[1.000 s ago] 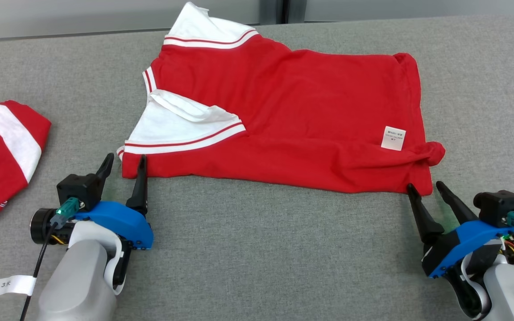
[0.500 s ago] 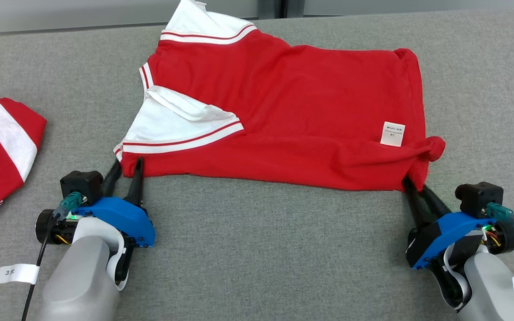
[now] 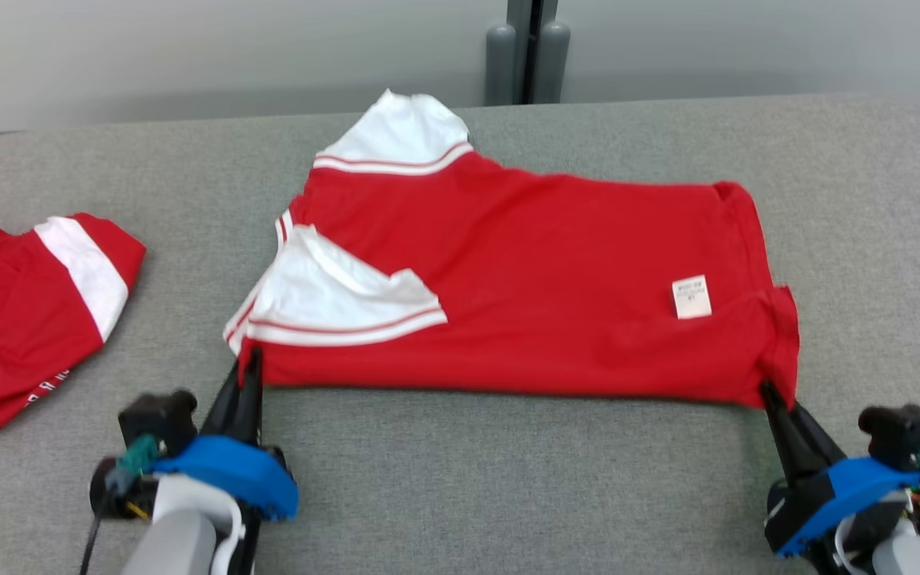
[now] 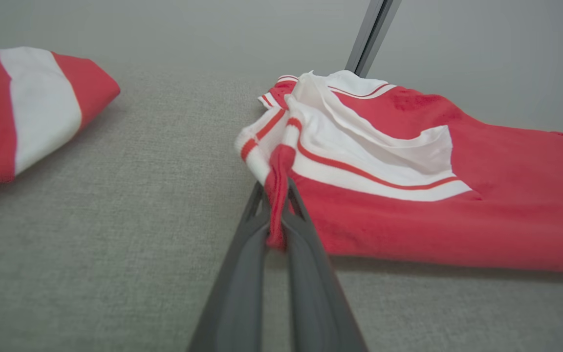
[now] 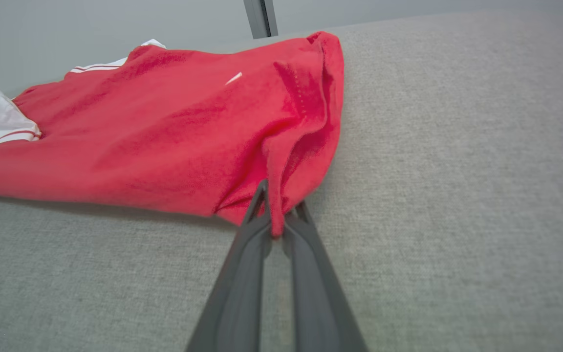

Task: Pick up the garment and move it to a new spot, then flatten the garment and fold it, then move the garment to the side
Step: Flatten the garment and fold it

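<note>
Lying left of the garment [image 3: 556,279]: second shirt [image 3: 21,319] (perhaps folded).

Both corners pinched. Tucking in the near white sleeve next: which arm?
Left, I'd say. The left tool is shut on the corner of the red shirt right below the near white sleeve. The right tool is shut on the hem-end corner, at the other end.

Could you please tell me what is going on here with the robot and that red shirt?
The robot is gripping a red and white shirt spread on the grey table. Its left gripper is shut on the near corner by the white sleeve, and its right gripper is shut on the near hem corner. Another red garment lies off to the left.
</note>
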